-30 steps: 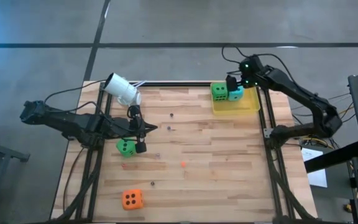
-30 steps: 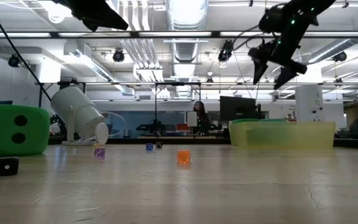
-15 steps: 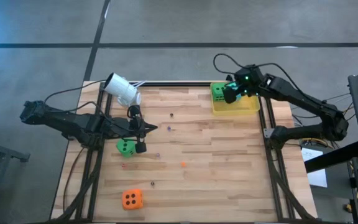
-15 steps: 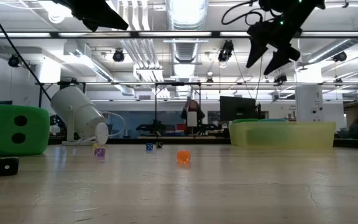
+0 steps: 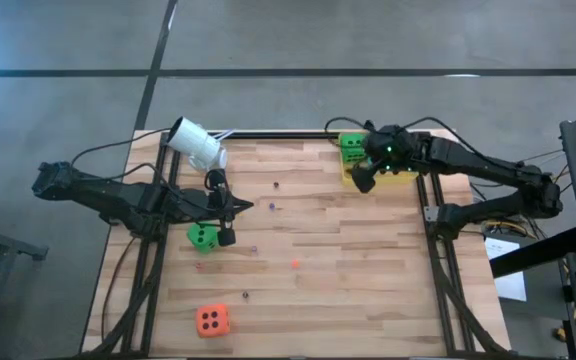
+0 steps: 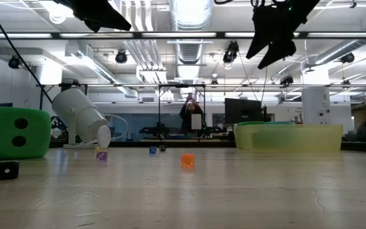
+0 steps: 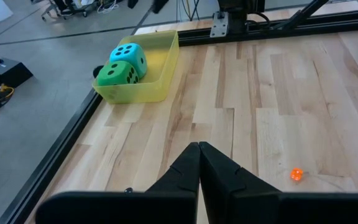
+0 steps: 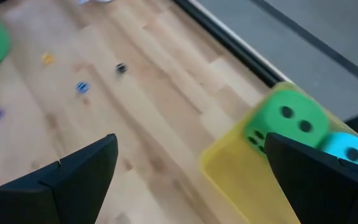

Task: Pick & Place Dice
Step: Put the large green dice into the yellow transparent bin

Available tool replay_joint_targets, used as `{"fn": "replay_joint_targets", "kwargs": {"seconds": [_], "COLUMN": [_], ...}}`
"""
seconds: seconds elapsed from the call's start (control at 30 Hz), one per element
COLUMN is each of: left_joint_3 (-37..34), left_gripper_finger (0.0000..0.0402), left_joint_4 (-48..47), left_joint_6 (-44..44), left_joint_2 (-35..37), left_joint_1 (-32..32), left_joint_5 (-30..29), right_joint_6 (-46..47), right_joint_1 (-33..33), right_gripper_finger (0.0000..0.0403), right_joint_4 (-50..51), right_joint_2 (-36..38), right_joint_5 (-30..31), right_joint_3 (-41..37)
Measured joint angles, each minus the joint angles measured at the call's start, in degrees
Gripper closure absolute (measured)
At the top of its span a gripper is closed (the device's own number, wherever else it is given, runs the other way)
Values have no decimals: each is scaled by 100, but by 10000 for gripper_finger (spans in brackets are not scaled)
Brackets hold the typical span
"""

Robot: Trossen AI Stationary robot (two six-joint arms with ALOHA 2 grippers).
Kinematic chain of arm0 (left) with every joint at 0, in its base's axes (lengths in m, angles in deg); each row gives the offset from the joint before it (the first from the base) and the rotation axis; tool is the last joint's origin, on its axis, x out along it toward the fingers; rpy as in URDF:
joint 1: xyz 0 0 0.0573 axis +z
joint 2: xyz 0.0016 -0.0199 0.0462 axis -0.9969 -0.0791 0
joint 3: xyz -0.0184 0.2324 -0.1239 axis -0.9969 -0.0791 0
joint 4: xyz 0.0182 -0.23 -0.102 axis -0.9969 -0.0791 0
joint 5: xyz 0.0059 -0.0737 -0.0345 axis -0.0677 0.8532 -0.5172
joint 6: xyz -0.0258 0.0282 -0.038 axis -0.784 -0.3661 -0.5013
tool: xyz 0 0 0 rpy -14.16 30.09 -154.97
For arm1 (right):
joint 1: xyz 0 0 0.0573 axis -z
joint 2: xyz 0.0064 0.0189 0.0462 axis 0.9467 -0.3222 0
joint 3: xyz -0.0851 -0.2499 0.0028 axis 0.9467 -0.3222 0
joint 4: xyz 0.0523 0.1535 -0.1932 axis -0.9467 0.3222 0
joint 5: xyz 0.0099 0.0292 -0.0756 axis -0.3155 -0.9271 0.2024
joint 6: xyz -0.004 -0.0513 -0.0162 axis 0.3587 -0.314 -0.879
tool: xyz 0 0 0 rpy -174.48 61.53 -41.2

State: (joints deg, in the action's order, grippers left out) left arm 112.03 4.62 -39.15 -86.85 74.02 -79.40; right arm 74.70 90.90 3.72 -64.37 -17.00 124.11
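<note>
One green die rests flat on the table at the left, large in the low view. My left gripper hovers shut just to its right, with nothing between its fingers. An orange-red die lies near the front left. Another green die and a teal die sit side by side in the yellow tray at the far right. My right gripper hangs open and empty, high above the tray's left rim.
A white cylindrical device stands at the far left corner. Tiny dice are scattered over the wood, among them an orange one and a black one. A person stands far behind the table.
My right gripper has swung from above the tray toward the table's left and a little nearer, rolling as it went and staying open. It now hangs over the tray's left rim. The dice have kept their places.
</note>
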Motion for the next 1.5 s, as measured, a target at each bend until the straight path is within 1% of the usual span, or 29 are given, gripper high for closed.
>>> {"fn": "replay_joint_targets", "kwargs": {"seconds": [0.2,0.43,0.6,0.97,1.2,1.27,1.37,1.43,1.5], "left_joint_3": [0,0,1,2,1,2,35,174,357], "left_gripper_finger": [390,390,390,390,390,390,390,390,390], "left_joint_4": [0,0,0,0,0,-40,-339,-842,-1388], "left_joint_6": [0,0,0,0,-9,-121,-152,-167,-413], "left_joint_2": [0,0,0,0,0,0,26,37,39], "left_joint_1": [-2,-2,-1,-1,-1,0,-2,-2,-2], "left_joint_5": [0,0,0,1,12,103,355,431,426], "right_joint_6": [-432,-802,-852,-1059,-1126,-1103,-1103,-1099,-1101], "right_joint_1": [-563,-1067,-1440,-2275,-2589,-2637,-2672,-2670,-2670], "right_gripper_finger": [3,3,3,3,3,3,3,3,3], "right_joint_4": [0,-30,-90,-406,-478,-481,-510,-520,-517], "right_joint_2": [0,-2,-2,-4,-9,-9,-9,-9,-9], "right_joint_5": [-7,-9,-9,-16,-12,-15,-17,-15,-13], "right_joint_3": [0,-2,-104,-623,-693,-682,-678,-678,-678]}}
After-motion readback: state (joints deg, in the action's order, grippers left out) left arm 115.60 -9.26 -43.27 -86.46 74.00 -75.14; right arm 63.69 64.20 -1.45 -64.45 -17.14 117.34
